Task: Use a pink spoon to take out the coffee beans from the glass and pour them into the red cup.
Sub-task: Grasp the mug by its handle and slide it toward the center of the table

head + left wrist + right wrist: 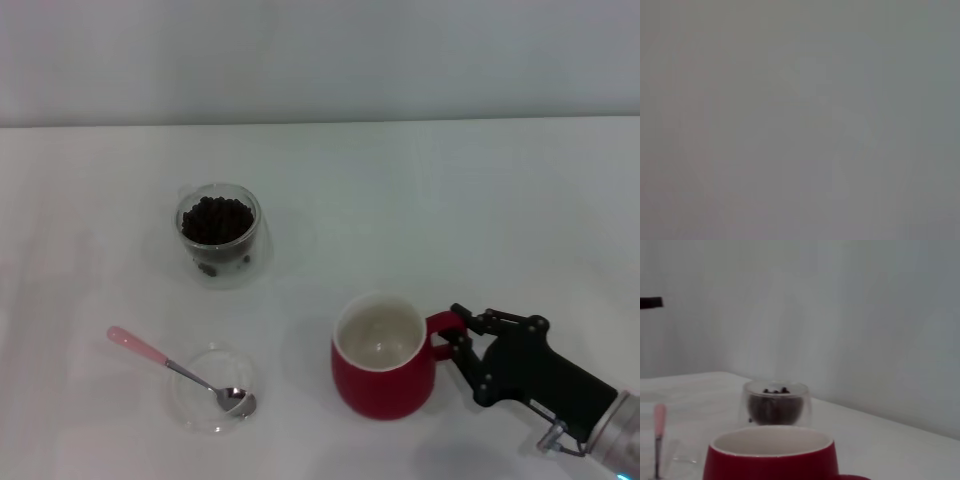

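The red cup [383,375] stands at the front right of the table, cream-white inside and holding nothing; it also shows in the right wrist view [771,460]. My right gripper [456,333] is at its red loop handle [441,324], with the jaws closed on the handle from both sides. The glass [219,235] stands upright at the back left, full of dark coffee beans [215,219]; the right wrist view shows the glass [776,404] behind the cup. The pink spoon [150,354] lies at the front left with its metal bowl in a dish. The tip of my left gripper shows at the left edge of the right wrist view.
A flat, shallow, clear round dish [196,395] sits at the front left under the spoon's bowl. The white table [450,200] runs back to a pale wall. The left wrist view shows only plain grey.
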Action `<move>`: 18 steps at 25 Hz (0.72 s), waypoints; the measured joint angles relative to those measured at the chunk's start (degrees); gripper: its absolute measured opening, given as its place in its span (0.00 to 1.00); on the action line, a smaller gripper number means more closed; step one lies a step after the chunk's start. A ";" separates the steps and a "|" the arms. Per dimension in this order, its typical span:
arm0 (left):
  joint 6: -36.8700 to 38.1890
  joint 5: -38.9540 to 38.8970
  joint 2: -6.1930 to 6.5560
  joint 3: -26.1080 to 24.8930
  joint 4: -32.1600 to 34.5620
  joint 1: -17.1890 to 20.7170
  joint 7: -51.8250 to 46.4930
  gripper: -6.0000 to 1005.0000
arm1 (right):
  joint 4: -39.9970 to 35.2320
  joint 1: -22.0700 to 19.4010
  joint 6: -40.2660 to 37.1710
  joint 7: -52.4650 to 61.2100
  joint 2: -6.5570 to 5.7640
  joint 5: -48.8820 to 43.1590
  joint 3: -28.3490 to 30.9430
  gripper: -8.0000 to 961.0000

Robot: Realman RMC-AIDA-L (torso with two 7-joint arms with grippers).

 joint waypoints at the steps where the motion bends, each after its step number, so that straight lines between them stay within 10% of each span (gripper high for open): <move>1: 0.00 0.00 0.00 0.00 -0.01 0.03 0.00 0.73 | 0.21 0.05 0.11 -0.04 0.00 -2.07 1.73 0.18; 18: -1.82 -0.01 0.00 0.00 -0.01 0.58 0.00 0.73 | 0.88 0.42 3.50 -1.04 -0.37 -13.99 11.69 0.24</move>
